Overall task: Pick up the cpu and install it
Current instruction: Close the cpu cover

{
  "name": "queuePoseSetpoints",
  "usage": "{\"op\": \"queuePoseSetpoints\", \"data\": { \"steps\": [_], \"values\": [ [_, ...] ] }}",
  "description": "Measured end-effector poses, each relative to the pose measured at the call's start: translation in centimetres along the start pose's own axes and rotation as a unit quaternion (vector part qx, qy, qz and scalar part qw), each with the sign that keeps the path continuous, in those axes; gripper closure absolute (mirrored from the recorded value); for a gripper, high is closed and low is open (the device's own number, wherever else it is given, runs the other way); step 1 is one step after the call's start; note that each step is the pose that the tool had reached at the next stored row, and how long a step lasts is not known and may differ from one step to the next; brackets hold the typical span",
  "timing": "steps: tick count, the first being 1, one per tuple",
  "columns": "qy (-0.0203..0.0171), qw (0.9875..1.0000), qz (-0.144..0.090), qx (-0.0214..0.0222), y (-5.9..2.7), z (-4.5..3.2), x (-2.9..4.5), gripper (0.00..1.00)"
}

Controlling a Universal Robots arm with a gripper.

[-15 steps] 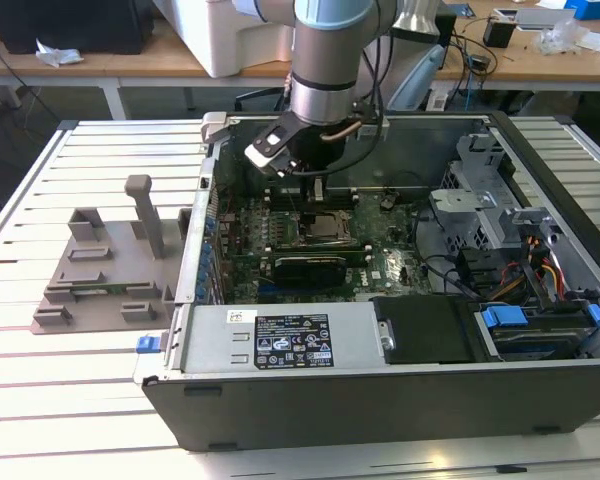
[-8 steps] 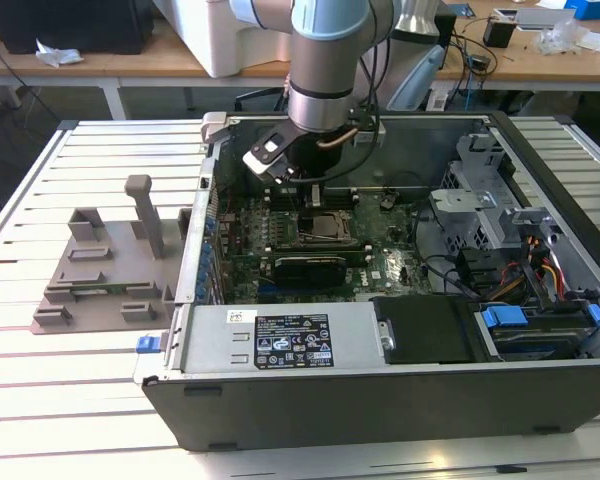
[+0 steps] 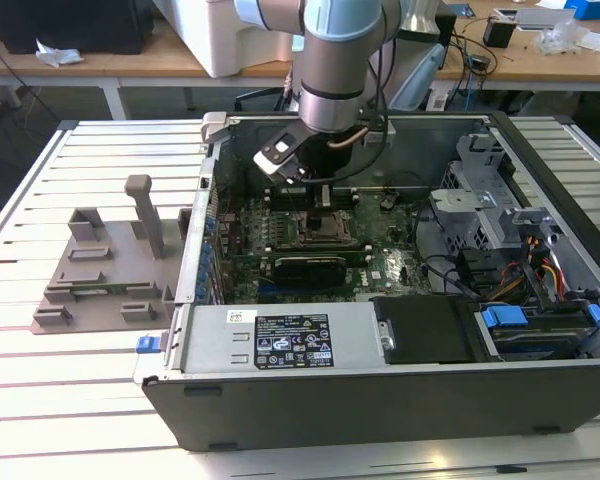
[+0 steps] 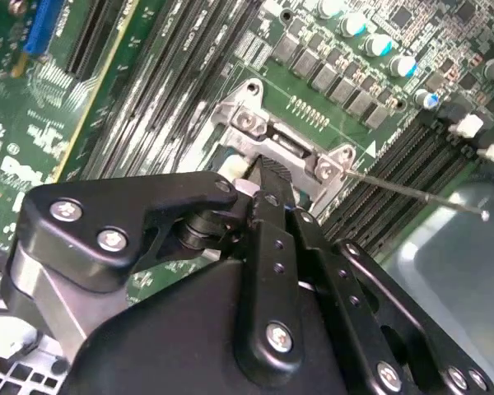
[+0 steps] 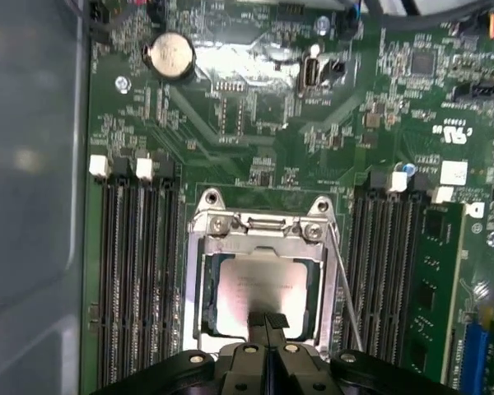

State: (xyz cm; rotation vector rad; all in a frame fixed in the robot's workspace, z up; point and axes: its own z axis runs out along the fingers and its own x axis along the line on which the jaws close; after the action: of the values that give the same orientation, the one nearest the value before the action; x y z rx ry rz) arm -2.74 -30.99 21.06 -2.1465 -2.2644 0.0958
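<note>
— Slatted metal tabletop (image 3: 80,150), wooden benches (image 3: 130,60) behind: on it we see an open computer case (image 3: 380,410) lying on its side, motherboard (image 3: 380,268) facing up. What do we have of the robot?

— We see the arm (image 3: 340,70) reaching down from above into the case, its gripper (image 3: 323,205) hanging low over the middle of the board. At the exterior view's left, a grey fixture (image 3: 100,270) with an upright post sits on the table, just beside the case.

— And the cpu?

— In the first wrist view we find the cpu (image 5: 259,284) lying flat inside the metal socket frame (image 5: 259,224), silvery top up. Rows of dark memory slots (image 5: 136,255) flank the socket on both sides, and a coin cell (image 5: 169,56) sits well apart, beyond the socket from the gripper.

— The pincer?

— Its two black fingers (image 5: 258,331) are pressed together with no gap, and we make out nothing clamped between them. The tips stand over the cpu's edge nearest the gripper; we cannot tell whether they touch it. In the second wrist view the gripper's body covers most of the socket, with one end of the frame and a thin wire lever (image 4: 412,191) showing past the fingertips.
</note>
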Motion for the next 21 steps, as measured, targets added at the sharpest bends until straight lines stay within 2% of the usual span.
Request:
{"op": "queuePoseSetpoints", "data": {
  "steps": [3, 7, 10, 12, 15, 17, 21],
  "values": [
    [-0.0001, 1.0000, 0.000, 0.0000, 0.33, -0.47, -0.03, 0.89],
    [0.0000, 1.0000, 0.000, 0.0000, 0.33, -1.81, -0.07, 0.89],
    [0.0000, 1.0000, 0.000, 0.0000, 0.24, -3.41, -0.12, 0.89],
    [0.0000, 1.0000, 0.000, 0.0000, 0.14, -5.11, -0.16, 0.89],
    [0.0000, 1.0000, 0.000, 0.0000, 0.05, -6.69, -0.20, 0.89],
    [0.0000, 1.0000, 0.000, 0.0000, 0.02, -7.14, -0.21, 0.89],
    [0.0000, 1.0000, 0.000, 0.0000, 0.02, -7.16, -0.21, 0.89]
  ]
}}
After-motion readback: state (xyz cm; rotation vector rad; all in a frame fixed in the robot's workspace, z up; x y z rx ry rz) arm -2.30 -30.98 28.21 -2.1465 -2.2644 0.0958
